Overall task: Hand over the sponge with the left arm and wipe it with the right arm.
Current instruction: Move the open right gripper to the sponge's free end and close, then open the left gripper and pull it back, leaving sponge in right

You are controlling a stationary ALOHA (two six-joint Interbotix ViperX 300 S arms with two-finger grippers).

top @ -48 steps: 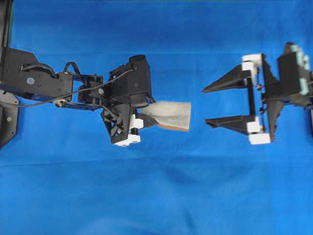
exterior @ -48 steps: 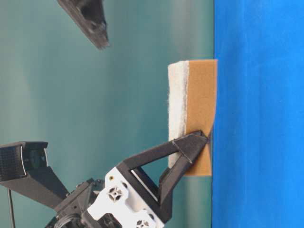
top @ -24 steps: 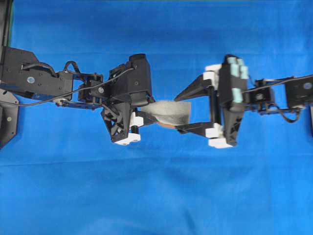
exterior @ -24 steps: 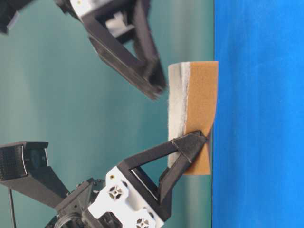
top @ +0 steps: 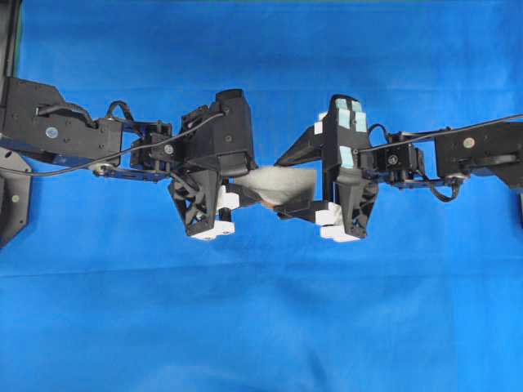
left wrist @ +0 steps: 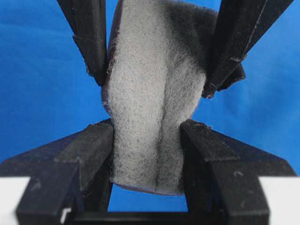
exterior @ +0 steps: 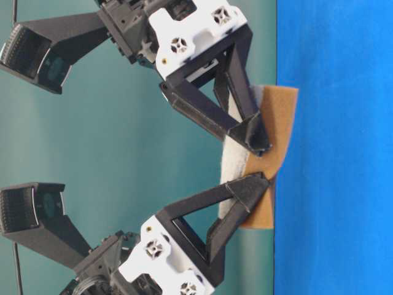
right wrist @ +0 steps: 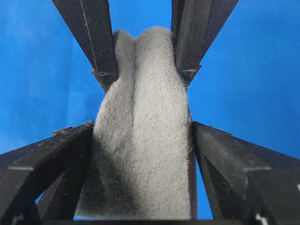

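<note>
The sponge [top: 286, 184] hangs in the air between both arms over the blue cloth. Its grey-white fuzzy face shows in both wrist views [left wrist: 154, 117] [right wrist: 140, 140], and its orange-brown back in the table-level view [exterior: 277, 114]. My left gripper [top: 255, 193], on the plain black arm, is shut on the sponge's left end [left wrist: 147, 136]. My right gripper [top: 288, 188], on the arm with teal patches, has come in from the right and its two fingers press the sponge's other end [right wrist: 143, 136]. The sponge is bent between the two grips.
The blue cloth [top: 261, 327] covers the whole table. The left arm's base [top: 41, 131] stands at the left edge and the right arm's links [top: 474, 151] reach in from the right edge. A teal wall [exterior: 123, 153] backs the table-level view.
My right gripper has moved left from the right edge to the sponge and closed its fingers on the free end, bending the sponge. My left gripper has held still.
</note>
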